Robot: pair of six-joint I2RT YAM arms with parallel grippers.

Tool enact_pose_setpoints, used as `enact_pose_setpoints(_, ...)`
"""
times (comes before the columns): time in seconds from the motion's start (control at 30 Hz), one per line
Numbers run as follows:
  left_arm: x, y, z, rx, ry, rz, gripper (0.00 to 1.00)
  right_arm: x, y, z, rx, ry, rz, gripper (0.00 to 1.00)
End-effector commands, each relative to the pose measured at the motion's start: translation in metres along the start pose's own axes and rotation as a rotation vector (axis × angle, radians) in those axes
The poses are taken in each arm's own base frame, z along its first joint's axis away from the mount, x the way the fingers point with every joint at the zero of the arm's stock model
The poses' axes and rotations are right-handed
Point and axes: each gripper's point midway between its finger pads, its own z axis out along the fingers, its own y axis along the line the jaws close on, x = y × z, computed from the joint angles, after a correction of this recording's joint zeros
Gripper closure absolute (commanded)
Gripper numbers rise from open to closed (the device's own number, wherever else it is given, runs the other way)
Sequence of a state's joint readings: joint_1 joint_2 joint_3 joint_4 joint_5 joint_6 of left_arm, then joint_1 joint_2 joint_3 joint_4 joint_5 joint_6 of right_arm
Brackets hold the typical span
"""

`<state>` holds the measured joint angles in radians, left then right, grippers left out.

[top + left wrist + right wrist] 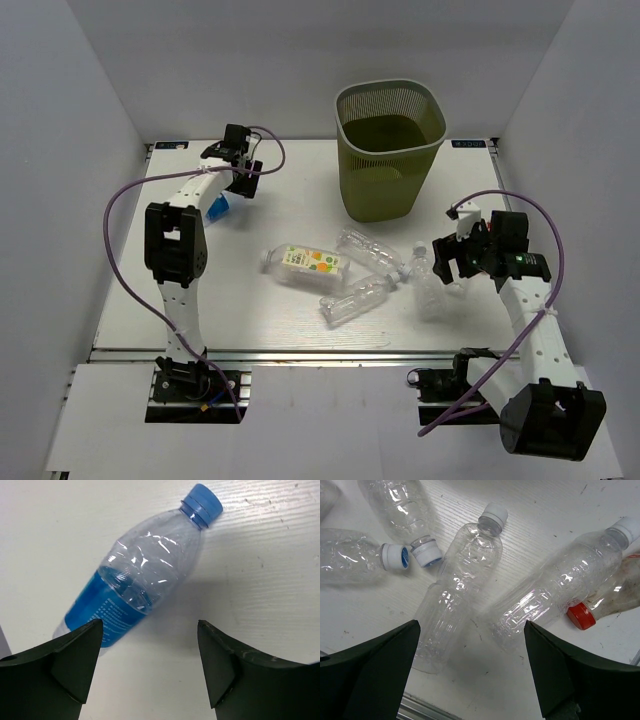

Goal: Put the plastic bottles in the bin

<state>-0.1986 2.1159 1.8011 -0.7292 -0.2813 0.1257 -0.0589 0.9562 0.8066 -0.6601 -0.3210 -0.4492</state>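
The olive-green bin (390, 150) stands at the back of the table. A blue-labelled, blue-capped bottle (217, 208) lies at the back left; my left gripper (243, 180) hovers just over it, open and empty. In the left wrist view the bottle (140, 580) lies just ahead of the open gripper (149, 625). A bottle with a white orange-green label (305, 262) lies mid-table. My right gripper (443, 265) is open and empty above clear bottles (432, 285). The right wrist view shows the gripper (471, 625) over four white-capped bottles (460, 590) (565, 580) and a red-capped one (615, 592).
Two more clear bottles (370, 250) (355, 298) lie between the labelled bottle and my right gripper. White walls close in the table on three sides. The table's metal front edge (425, 707) runs close under my right gripper.
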Motion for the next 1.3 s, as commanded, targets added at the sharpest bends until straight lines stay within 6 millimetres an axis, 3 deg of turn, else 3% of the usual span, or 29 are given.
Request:
enact_pose_setpoints(0.0,-0.026,0.023,-0.025,-0.076,-0.093,0.009,0.14,0.006,0.002,0.003,-0.021,0.025,0.007,0.10)
enact_pose_setpoints(0.13,-0.011,0.029,-0.009,-0.114,-0.047,0.065,0.13,0.003,0.000,0.004,-0.014,0.023,0.011,0.10)
enact_pose_setpoints(0.3,-0.009,0.033,0.002,-0.149,-0.037,0.107,0.12,0.001,0.001,0.001,-0.020,0.027,0.025,0.10)
enact_pose_setpoints(0.5,0.021,0.040,0.032,-0.171,0.039,0.131,0.10,-0.005,0.007,-0.001,-0.055,0.014,0.036,0.10)
enact_pose_setpoints(0.57,0.040,0.037,0.046,-0.154,0.084,0.138,0.10,-0.009,0.011,-0.004,-0.074,-0.001,0.032,0.10)
enact_pose_setpoints(0.73,0.048,0.020,0.055,-0.082,0.088,0.123,0.12,-0.024,0.029,-0.016,-0.155,-0.081,-0.027,0.10)
enact_pose_setpoints(0.83,0.049,0.019,0.057,-0.055,0.084,0.106,0.18,-0.034,0.043,-0.025,-0.216,-0.147,-0.099,0.10)
enact_pose_setpoints(0.9,0.062,0.010,0.060,-0.014,0.113,0.105,0.24,-0.038,0.053,-0.030,-0.269,-0.187,-0.158,0.12)
enact_pose_setpoints(1.0,0.066,-0.003,0.050,0.063,0.118,0.080,0.53,-0.040,0.079,-0.041,-0.413,-0.257,-0.312,0.15)
enact_pose_setpoints(1.03,0.063,-0.011,0.044,0.087,0.109,0.091,0.70,-0.030,0.086,-0.043,-0.458,-0.271,-0.451,0.15)
enact_pose_setpoints(1.1,0.055,-0.024,0.025,0.148,0.083,0.063,1.00,-0.026,0.105,-0.049,-0.548,-0.333,-0.533,0.15)
enact_pose_setpoints(1.13,0.055,-0.028,0.014,0.182,0.086,0.044,1.00,-0.024,0.107,-0.047,-0.554,-0.377,-0.673,0.15)
enact_pose_setpoints(1.17,0.046,-0.036,-0.008,0.252,0.037,0.005,1.00,-0.021,0.110,-0.044,-0.573,-0.413,-0.811,0.15)
enact_pose_setpoints(1.27,0.018,-0.047,-0.057,0.355,-0.090,-0.060,1.00,-0.009,0.115,-0.036,-0.628,-0.415,-0.896,0.14)
